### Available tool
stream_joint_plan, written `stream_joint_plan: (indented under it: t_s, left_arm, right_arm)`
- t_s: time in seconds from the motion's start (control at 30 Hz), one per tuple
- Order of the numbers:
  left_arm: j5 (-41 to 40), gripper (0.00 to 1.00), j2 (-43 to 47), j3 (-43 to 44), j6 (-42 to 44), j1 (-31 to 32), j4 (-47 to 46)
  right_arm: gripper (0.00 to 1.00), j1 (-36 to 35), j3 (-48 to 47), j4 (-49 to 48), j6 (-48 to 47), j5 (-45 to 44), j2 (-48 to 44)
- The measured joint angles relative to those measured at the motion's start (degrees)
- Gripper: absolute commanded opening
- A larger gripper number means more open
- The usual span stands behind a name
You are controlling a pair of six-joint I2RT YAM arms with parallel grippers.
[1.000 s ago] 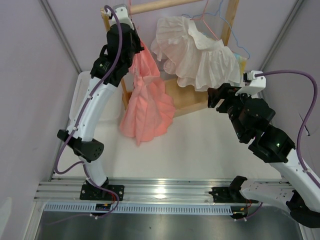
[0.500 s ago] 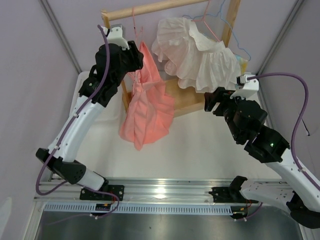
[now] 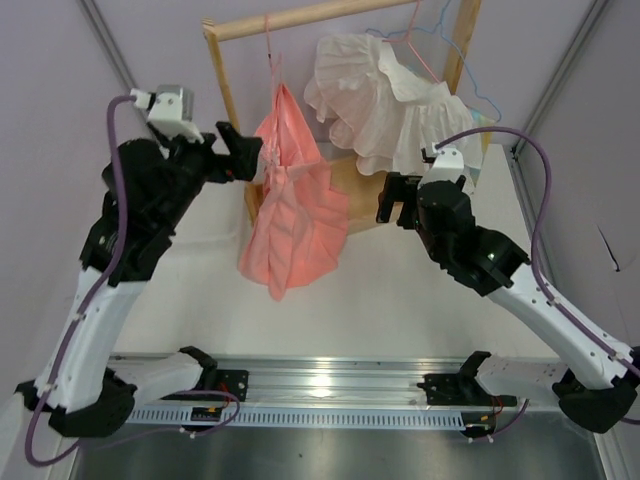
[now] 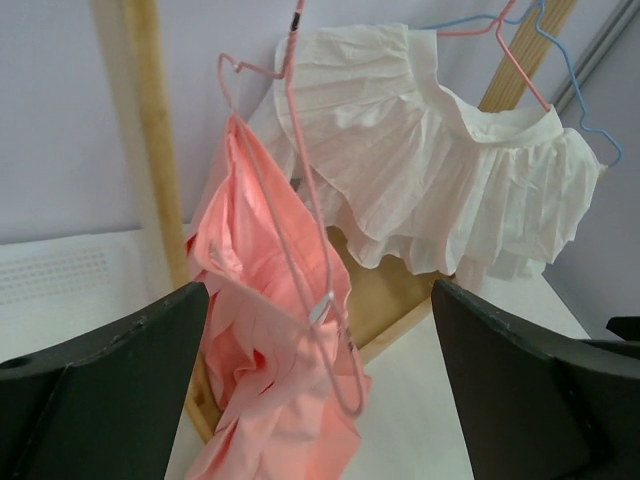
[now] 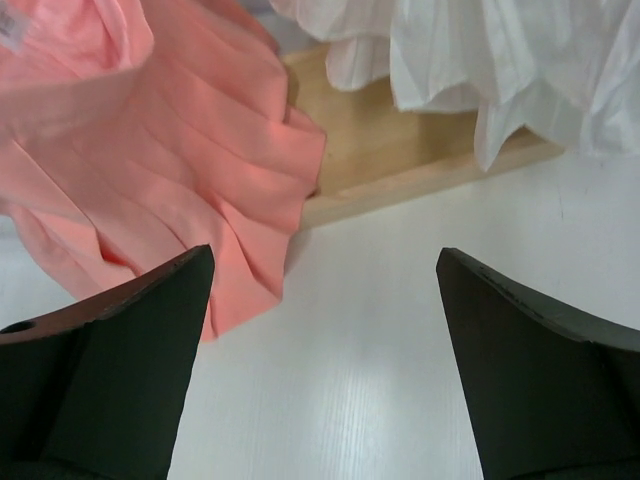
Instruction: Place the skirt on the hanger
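The salmon-pink skirt (image 3: 292,200) hangs draped over the pale-pink wire hanger (image 3: 268,45), whose hook rests on the wooden rail (image 3: 320,12). In the left wrist view the hanger (image 4: 322,255) runs down the front of the skirt (image 4: 260,360). My left gripper (image 3: 243,157) stands open just left of the skirt, apart from it, with nothing between its fingers (image 4: 120,380). My right gripper (image 3: 397,212) is open to the right of the skirt, above the table, and holds nothing. The right wrist view shows the skirt's hem (image 5: 150,170) at upper left.
A white ruffled garment (image 3: 395,105) hangs on the rail's right side beside a light-blue hanger (image 3: 482,95). The wooden rack's left post (image 3: 225,90) and base board (image 5: 400,160) stand behind the skirt. White table (image 3: 400,290) spreads in front; grey walls on both sides.
My left gripper has opened, let go at the top of the hanger and drawn back to the left. The right gripper has opened wider and swung left. The skirt stays hanging.
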State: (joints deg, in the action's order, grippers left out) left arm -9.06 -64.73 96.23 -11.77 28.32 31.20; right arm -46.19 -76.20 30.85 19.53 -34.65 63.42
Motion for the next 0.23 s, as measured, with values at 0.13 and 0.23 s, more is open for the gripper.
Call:
stream_joint_plan:
  t_s: [0.13, 0.23]
  left_arm:
    - [-2.43, 0.99, 11.80, -10.80, 0.37, 0.00, 0.87]
    - [-3.80, 0.99, 18.86, -17.79, 0.26, 0.00, 1.29]
  right_arm:
    - [1.00, 0.33, 0.04, 2.32, 1.86, 0.70, 2.25]
    - [1.00, 0.70, 0.46, 2.43, 3.02, 1.14, 2.34]
